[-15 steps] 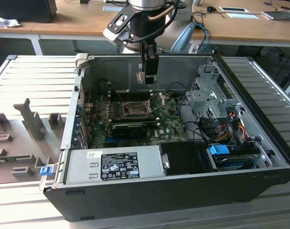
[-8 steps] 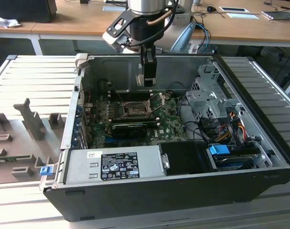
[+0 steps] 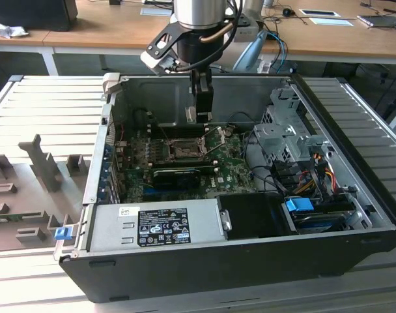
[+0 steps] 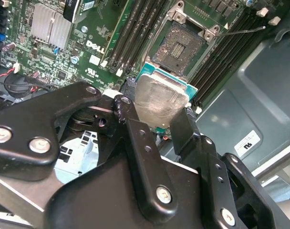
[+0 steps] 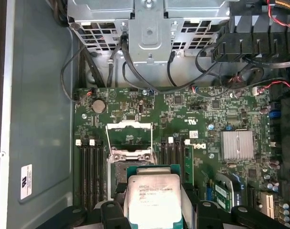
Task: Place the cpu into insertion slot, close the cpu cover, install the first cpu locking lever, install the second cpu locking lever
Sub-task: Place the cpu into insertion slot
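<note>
- While the square black insertion slot (image 3: 183, 149) sits bare, just left of centre in the exterior view, placing the chip is the step in hand.
- Up and right of it, the black pincer (image 3: 200, 112) is clamped on the silver-topped square cpu (image 4: 159, 102), hovering clear of the slot.
- Seating likely needs square alignment.
- Count: one cpu, one slot.

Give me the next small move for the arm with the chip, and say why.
Probably a short sideways shift to centre the cpu over the insertion slot before lowering. The hand is shut on the cpu above the board, and in both wrist views the open, empty slot lies mostly past the chip's edge, not under it.
</note>
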You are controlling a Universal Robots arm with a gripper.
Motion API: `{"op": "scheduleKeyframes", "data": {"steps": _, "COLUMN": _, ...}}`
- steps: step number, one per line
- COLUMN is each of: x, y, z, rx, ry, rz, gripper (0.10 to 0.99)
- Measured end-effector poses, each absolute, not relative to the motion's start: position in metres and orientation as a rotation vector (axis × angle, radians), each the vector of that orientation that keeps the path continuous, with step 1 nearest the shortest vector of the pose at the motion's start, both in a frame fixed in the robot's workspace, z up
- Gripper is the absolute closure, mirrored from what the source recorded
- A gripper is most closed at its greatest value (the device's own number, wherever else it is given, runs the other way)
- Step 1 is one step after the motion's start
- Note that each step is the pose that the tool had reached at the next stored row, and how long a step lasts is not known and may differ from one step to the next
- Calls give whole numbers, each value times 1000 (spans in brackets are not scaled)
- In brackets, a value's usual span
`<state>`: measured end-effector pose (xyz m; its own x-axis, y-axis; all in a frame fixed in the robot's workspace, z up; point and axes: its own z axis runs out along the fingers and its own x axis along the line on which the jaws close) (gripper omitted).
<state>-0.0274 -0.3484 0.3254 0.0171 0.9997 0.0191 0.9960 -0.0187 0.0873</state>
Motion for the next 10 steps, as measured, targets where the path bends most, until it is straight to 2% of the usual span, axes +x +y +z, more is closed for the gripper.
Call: {"op": "scheduleKeyframes", "data": {"steps": 10, "x": -27, "y": -348, "z": 320, "rx": 2205, "ry": 2166, "rz": 116, "gripper": 557}}
